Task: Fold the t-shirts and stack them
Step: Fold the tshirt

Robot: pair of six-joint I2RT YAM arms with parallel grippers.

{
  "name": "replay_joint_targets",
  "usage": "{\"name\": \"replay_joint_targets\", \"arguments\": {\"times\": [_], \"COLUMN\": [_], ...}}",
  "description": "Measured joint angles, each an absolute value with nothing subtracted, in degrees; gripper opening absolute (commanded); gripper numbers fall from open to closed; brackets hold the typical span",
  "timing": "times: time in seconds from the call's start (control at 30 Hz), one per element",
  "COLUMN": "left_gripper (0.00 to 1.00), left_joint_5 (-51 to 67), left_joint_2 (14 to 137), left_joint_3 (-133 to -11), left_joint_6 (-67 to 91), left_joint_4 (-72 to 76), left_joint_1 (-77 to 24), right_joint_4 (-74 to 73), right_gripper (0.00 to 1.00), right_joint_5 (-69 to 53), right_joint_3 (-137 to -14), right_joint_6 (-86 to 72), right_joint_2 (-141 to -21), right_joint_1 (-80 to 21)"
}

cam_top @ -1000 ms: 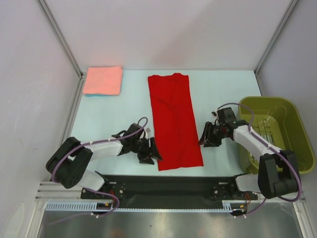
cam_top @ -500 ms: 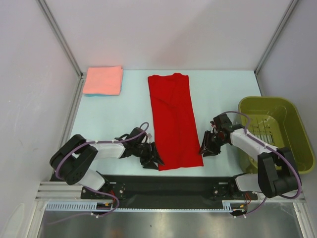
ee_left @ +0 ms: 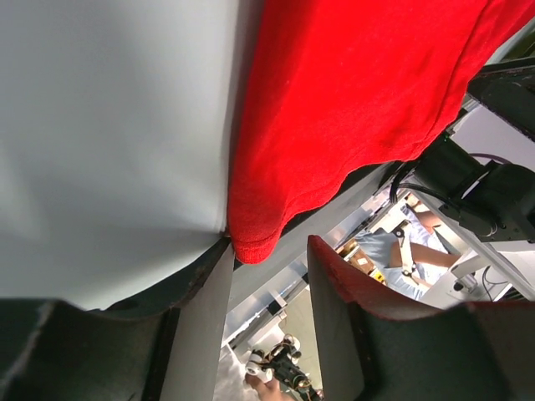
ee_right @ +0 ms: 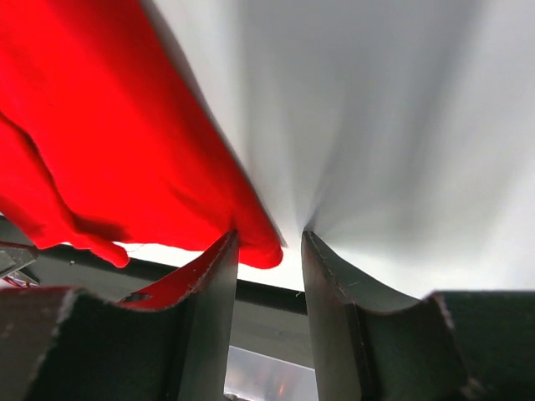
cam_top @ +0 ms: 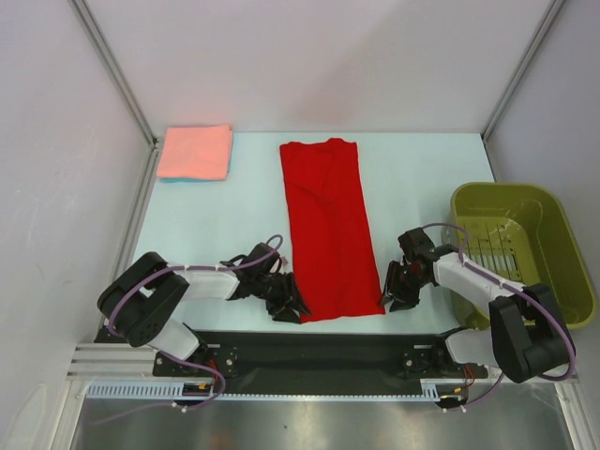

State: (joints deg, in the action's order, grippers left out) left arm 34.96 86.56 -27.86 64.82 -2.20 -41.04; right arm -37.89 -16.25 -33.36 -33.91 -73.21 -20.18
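- Red t-shirt (cam_top: pixel 328 225) is lying flat as a long strip.
- Left gripper (cam_top: pixel 289 304) is sitting at its near left corner, jaws narrowly apart, nothing clamped.
- Right gripper (cam_top: pixel 392 291) is sitting likewise at its near right corner.
- Folded salmon-pink t-shirt (cam_top: pixel 195 152) is lying well left of its far end.

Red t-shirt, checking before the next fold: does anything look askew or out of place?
Nothing serious. The red t-shirt lies as a long strip slanting slightly rightward toward its near hem. The left gripper and right gripper sit at its near corners, jaws open.
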Motion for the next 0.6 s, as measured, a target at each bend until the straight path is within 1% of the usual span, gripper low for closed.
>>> {"name": "replay_joint_targets", "arguments": {"times": [0.13,0.23,0.27,0.33,0.37,0.4,0.43,0.5,0.53,0.6], "left_gripper": [0.46,0.36,0.31,0.26,0.20,0.17,0.13,0.01,0.00,0.00], "left_joint_5": [34.7,34.3,34.0,33.4,33.2,33.0,32.8,32.4,32.4,32.4], "left_joint_2": [86.6,86.6,86.6,86.6,86.6,86.6,86.6,86.6,86.6,86.5], "left_joint_3": [-27.9,-27.8,-27.8,-27.8,-27.8,-27.8,-27.8,-27.8,-27.9,-27.9], "left_joint_6": [65.1,65.0,64.9,64.6,64.4,64.4,64.1,63.9,63.7,63.3], "left_joint_4": [-2.5,-3.1,-3.4,-4.3,-4.7,-5.0,-5.3,-5.8,-5.9,-5.9], "left_joint_1": [-41.1,-41.1,-41.1,-41.1,-41.1,-41.1,-41.1,-41.1,-41.1,-41.1], "right_joint_4": [-37.8,-36.9,-36.5,-35.9,-35.6,-35.4,-35.2,-34.8,-34.7,-34.5], "right_gripper": [0.41,0.40,0.39,0.37,0.36,0.29,0.24,0.15,0.07,0.01], "right_joint_5": [-16.1,-17.2,-17.7,-18.4,-18.6,-18.7,-18.7,-18.6,-18.6,-18.4], "right_joint_3": [-33.0,-32.4,-32.1,-31.4,-31.1,-31.0,-30.7,-30.3,-30.1,-29.9], "right_joint_6": [-34.3,-35.0,-35.4,-35.8,-36.0,-36.1,-36.2,-36.4,-36.5,-36.9], "right_joint_2": [-73.1,-72.9,-72.7,-72.1,-71.8,-71.6,-71.4,-71.3,-71.2,-70.8], "right_joint_1": [-20.2,-20.2,-20.3,-20.6,-20.8,-20.9,-21.0,-21.4,-21.6,-22.2]}}
